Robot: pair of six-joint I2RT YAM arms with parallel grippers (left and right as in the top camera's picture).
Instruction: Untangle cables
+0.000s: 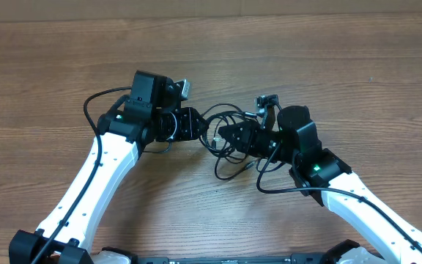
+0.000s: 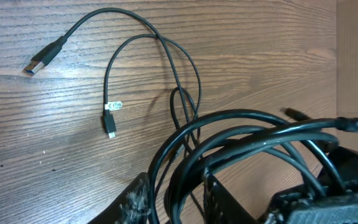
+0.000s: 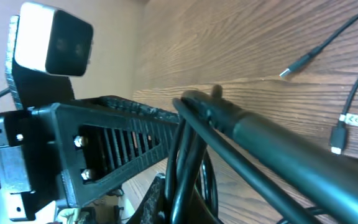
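From above, the cables (image 1: 218, 139) lie bunched between the two arms, just ahead of the left tool (image 1: 200, 125) and right at the tip of the right tool (image 1: 227, 136). Both are about equally near. Loops spill towards the arms' bases, and bare surface (image 1: 306, 44) lies open all round, so I'd judge there's room to draw the tools apart sideways.

The left wrist camera shows the left tool (image 2: 173, 205) part-way closed with several cords (image 2: 241, 113) passing between its fingers. I can't tell whether it pinches them. Two loose tails run out ahead of it and to its left, ending well clear in a flat plug (image 2: 41, 61) and a small plug (image 2: 110, 126).

The right wrist camera shows the right tool (image 3: 197, 102) closed to a narrow beak, with cords (image 3: 188, 149) hanging across it just behind the tip. Whether one is caught inside, I can't say. The left arm's slatted finger (image 3: 117, 146) is close beside it, which could crowd any move.
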